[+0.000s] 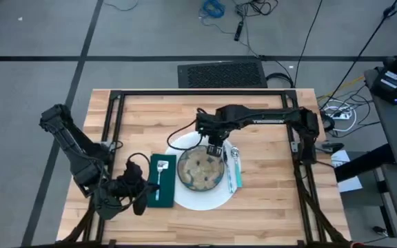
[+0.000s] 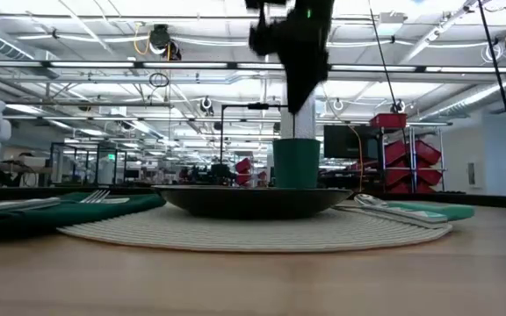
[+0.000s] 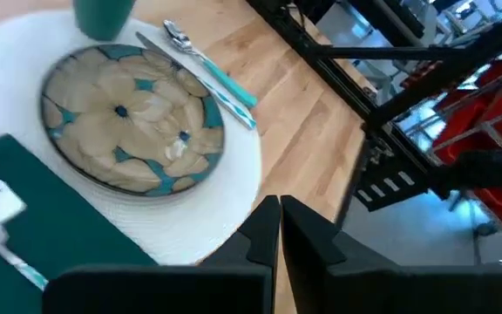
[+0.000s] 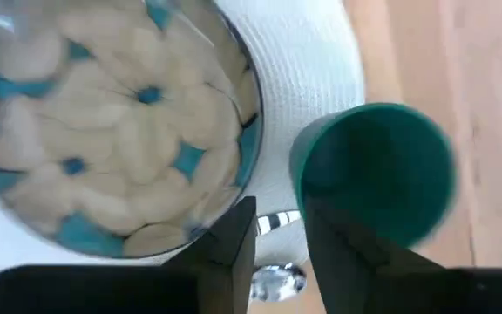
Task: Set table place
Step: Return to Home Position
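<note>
Closest to the low camera is the bare wood of the table [image 2: 253, 281]. On it the white mat [image 2: 253, 230] carries the dark plate [image 2: 253, 202], the green cup [image 2: 295, 162] stands behind, and the right gripper [image 2: 299, 95] hangs above the cup without touching it. From above, I see the left gripper [image 1: 142, 196] over the table just beside the green napkin [image 1: 163, 184]. Its wrist view shows the fingers [image 3: 264, 240] pressed together, holding nothing. On the right wrist view, the fingers [image 4: 234, 240] stand apart, empty.
</note>
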`<state>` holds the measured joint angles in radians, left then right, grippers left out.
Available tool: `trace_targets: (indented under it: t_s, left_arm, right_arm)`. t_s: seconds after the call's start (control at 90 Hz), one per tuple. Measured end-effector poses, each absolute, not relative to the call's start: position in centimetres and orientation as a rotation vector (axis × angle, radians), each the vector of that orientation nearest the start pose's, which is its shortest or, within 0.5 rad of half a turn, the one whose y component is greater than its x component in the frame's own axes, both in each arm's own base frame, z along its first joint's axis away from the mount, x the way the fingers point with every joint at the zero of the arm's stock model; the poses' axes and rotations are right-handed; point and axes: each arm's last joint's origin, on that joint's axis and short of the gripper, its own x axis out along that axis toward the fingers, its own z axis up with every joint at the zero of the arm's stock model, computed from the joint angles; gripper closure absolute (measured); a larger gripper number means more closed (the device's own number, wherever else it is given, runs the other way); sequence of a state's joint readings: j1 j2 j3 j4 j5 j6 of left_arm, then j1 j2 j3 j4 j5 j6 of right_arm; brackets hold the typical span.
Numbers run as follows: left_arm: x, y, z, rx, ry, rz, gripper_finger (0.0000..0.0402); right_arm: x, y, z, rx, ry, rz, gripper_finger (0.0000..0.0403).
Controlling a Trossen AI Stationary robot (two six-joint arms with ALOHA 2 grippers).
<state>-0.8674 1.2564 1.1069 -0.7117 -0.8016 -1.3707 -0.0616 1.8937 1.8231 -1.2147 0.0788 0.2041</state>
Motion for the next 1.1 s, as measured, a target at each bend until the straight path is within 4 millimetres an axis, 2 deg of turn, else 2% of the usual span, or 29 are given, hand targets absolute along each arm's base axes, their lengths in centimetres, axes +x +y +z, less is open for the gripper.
trace_targets:
  t_s: [0.133,0.233,0.311,0.389,0.456,0.556,0.7,0.778,0.867,0.967,1.1]
  left_arm:
    - [18.0,-16.7,31.2,-0.632,0.449,0.363,0.0402]
    - [18.2,-16.2,32.5,-0.545,0.417,0.340,0.0402]
    - [18.2,-15.7,34.3,-0.462,0.368,0.309,0.0402]
    - [18.1,-15.5,36.2,-0.361,0.308,0.264,0.0402]
    - [18.0,-15.4,37.7,-0.265,0.262,0.212,0.0402]
    - [17.7,-15.1,39.1,-0.158,0.208,0.158,0.0402]
    - [17.3,-14.7,39.4,-0.065,0.207,0.142,0.0402]
    - [16.8,-14.3,39.2,-0.060,0.211,0.129,0.0402]
    - [15.8,-13.5,39.4,-0.101,0.213,0.026,0.0402]
    - [14.6,-12.3,40.3,-0.138,0.193,-0.068,0.0402]
    - [14.1,-10.3,41.2,-0.079,0.149,-0.034,0.0402]
  right_arm:
    - [36.2,0.2,35.6,0.144,1.075,-0.323,0.0352]
    - [33.9,3.2,39.2,0.130,0.882,-0.340,0.0391]
    - [31.9,5.5,41.1,0.140,0.748,-0.300,0.0397]
    - [30.2,7.8,41.8,0.169,0.633,-0.218,0.0399]
    - [29.0,9.7,41.7,0.148,0.536,-0.146,0.0402]
    - [27.2,12.2,40.3,0.118,0.401,-0.054,0.0402]
    - [24.4,13.5,37.2,0.143,0.256,-0.012,0.0403]
    - [22.6,13.5,35.4,0.194,0.199,-0.011,0.0403]
    - [20.5,13.0,34.2,0.257,0.145,0.025,0.0403]
    - [18.6,11.9,33.5,0.297,0.100,0.042,0.0403]
    - [17.5,9.7,33.1,0.260,0.069,-0.004,0.0403]
